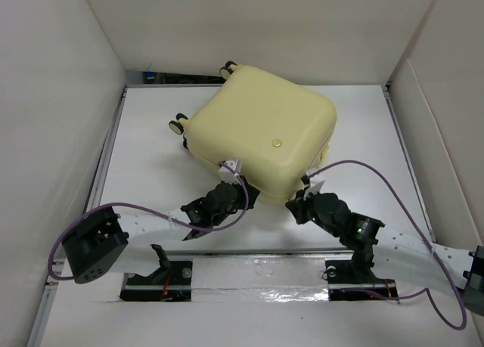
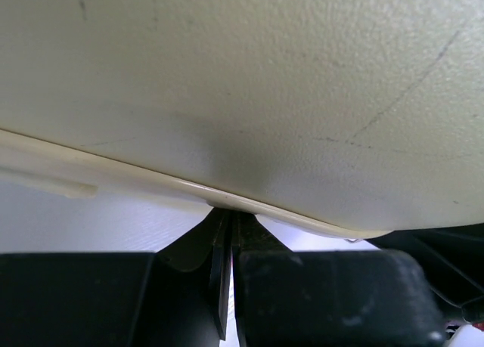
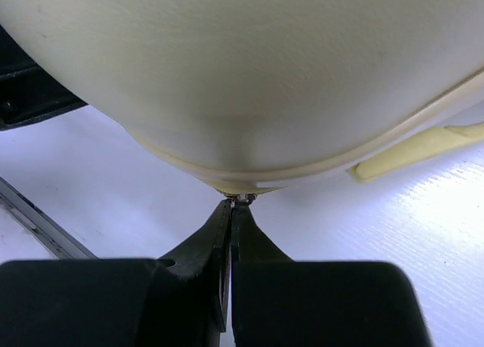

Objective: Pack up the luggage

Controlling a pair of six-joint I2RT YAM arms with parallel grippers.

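Left gripper (image 2: 229,220) and right gripper (image 3: 231,209), both pinched fully closed, touch the near seam of the closed luggage (image 1: 261,131), which lies mid-bench (image 1: 151,203) with open room either side.

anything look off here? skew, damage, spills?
The luggage lies closed but skewed, with its corners turned off square to the edges of the table. Thin dark scratch lines cross its shell in the left wrist view. Nothing looks spilled or broken.
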